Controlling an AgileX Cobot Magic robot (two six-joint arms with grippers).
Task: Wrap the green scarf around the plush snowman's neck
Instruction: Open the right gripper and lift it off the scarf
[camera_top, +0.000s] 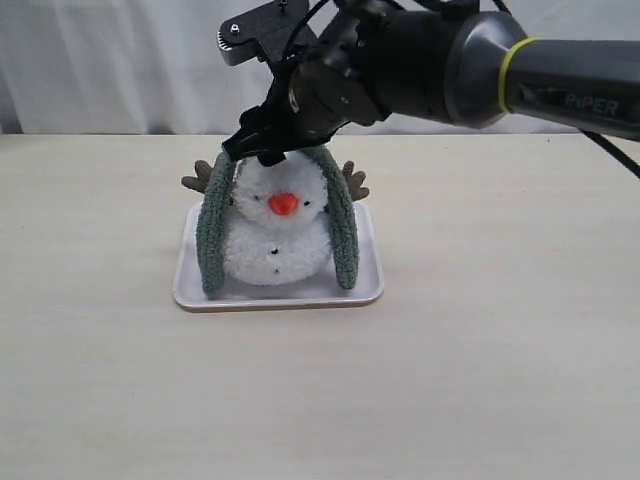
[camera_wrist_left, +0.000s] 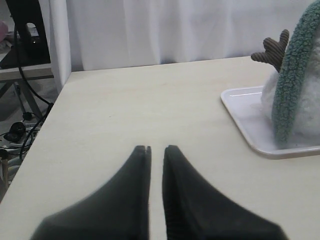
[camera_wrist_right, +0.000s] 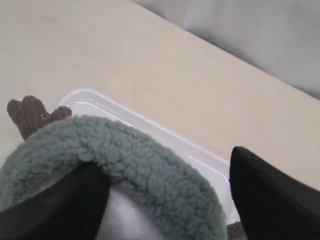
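Note:
The plush snowman (camera_top: 277, 245) sits upright on a white tray (camera_top: 366, 291). The green scarf (camera_top: 214, 232) is draped over the top of its head, one end hanging down each side to the tray, not in the neck crease. My right gripper (camera_top: 258, 152) is just above the head, open, with its fingers either side of the scarf (camera_wrist_right: 150, 165); one finger (camera_wrist_right: 55, 210) lies against the white plush (camera_wrist_right: 125, 222). My left gripper (camera_wrist_left: 156, 149) is well above the bare table beside the tray (camera_wrist_left: 245, 110), shut on nothing. From there the scarf (camera_wrist_left: 290, 80) and a brown stick arm (camera_wrist_left: 274, 50) show.
The tray rim (camera_wrist_right: 150, 131) and a stick arm (camera_wrist_right: 30, 114) lie past the right gripper. A white curtain (camera_top: 100, 60) backs the pale table (camera_top: 500, 350). In the left wrist view the table edge (camera_wrist_left: 50, 120) drops to cables and a stand.

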